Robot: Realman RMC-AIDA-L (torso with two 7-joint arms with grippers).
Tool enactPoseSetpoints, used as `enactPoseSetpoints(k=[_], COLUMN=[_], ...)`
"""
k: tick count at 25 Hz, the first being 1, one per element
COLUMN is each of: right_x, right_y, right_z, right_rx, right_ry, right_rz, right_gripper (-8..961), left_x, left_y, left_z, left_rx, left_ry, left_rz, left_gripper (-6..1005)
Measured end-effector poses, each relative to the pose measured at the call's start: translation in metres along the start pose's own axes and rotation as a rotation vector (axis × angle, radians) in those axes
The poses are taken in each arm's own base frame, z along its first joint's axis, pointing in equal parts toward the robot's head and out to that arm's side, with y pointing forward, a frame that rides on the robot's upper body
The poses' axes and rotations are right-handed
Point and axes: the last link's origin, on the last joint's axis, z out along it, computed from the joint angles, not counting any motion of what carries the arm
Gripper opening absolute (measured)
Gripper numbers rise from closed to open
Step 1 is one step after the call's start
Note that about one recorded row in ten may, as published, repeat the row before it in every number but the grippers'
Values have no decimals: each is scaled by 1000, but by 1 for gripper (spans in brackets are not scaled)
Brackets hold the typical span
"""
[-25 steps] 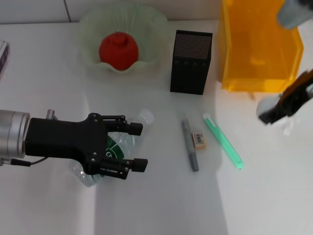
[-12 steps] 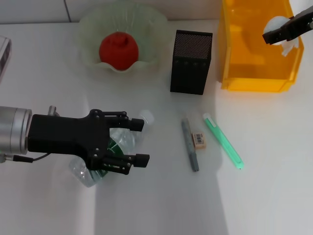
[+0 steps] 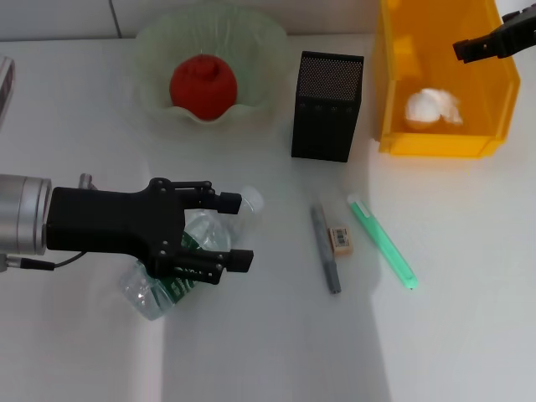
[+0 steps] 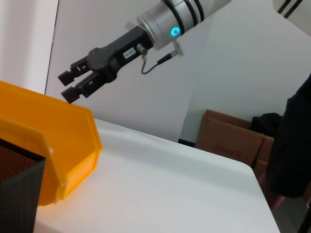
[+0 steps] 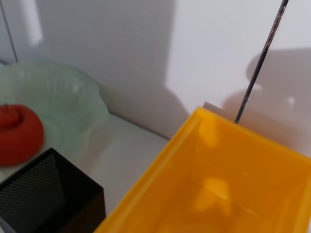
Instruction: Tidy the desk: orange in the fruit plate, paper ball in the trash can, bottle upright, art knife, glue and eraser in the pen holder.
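Observation:
The bottle [image 3: 164,283] lies on its side on the table, its cap [image 3: 249,199] pointing toward the pen holder [image 3: 327,105]. My left gripper [image 3: 236,231] is open, with its fingers well above the bottle. The paper ball [image 3: 431,107] lies inside the trash can [image 3: 435,144]. My right gripper [image 3: 479,47] is open and empty above the can's far right rim; it also shows in the left wrist view [image 4: 70,86]. The orange [image 3: 203,86] sits in the fruit plate [image 3: 159,102]. The eraser [image 3: 341,239] lies between a slim grey stick [image 3: 325,248] and a slim green stick [image 3: 382,241].
The pen holder stands between the fruit plate and the trash can, along the table's far side. The right wrist view shows the can's inside [image 5: 218,194], the pen holder's top [image 5: 43,194] and the orange [image 5: 17,131]. A cardboard box [image 4: 233,141] stands beyond the table.
My right gripper carried the paper ball up over the trash can and let it go; the ball now lies inside. My left gripper shifted slightly over the bottle.

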Motion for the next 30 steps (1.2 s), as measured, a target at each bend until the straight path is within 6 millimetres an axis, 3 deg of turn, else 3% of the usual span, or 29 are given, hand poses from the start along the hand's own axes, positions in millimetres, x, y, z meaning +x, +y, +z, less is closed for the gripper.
enactPoseSetpoints(k=[6, 8, 9, 11, 12, 13, 14, 15, 17, 18, 19, 21, 22, 30], right_x=[25, 42, 50, 74, 96, 96, 118, 118, 149, 149, 156, 170, 182, 208], right_y=[14, 22, 27, 36, 45, 45, 47, 47, 50, 50, 51, 52, 53, 52], right_z=[-39, -53, -61, -70, -73, -73, -72, -72, -68, -68, -67, -65, -64, -65], right_rx=[-162, -253, -305, -421, -526, -526, -592, -592, -667, -667, -685, -715, -723, -684], right_ry=[-195, -242, -265, -289, -302, -302, -307, -307, -323, -323, -332, -355, -382, -443], right_rz=[11, -13, -33, -53, -59, -59, -51, -51, -12, -12, 2, 33, 52, 119], right_gripper=[843, 842, 842, 842, 842, 842, 843, 843, 843, 843, 843, 842, 842, 839], left_x=[23, 27, 50, 60, 70, 70, 78, 78, 86, 86, 90, 92, 93, 83], left_y=[-17, -21, -31, -35, -37, -37, -39, -39, -41, -41, -43, -44, -45, -53], left_z=[-11, -13, -13, -8, 3, 3, 21, 21, 46, 46, 63, 67, 78, 92], left_rx=[111, 137, 210, 235, 248, 248, 261, 261, 293, 293, 328, 341, 365, 475], left_ry=[-87, -115, -223, -280, -350, -350, -430, -430, -515, -515, -555, -560, -570, -623], left_rz=[-49, -64, -109, -137, -170, -170, -196, -196, -203, -203, -200, -201, -207, -237], left_gripper=[842, 842, 842, 842, 842, 842, 842, 842, 842, 842, 842, 841, 841, 841])
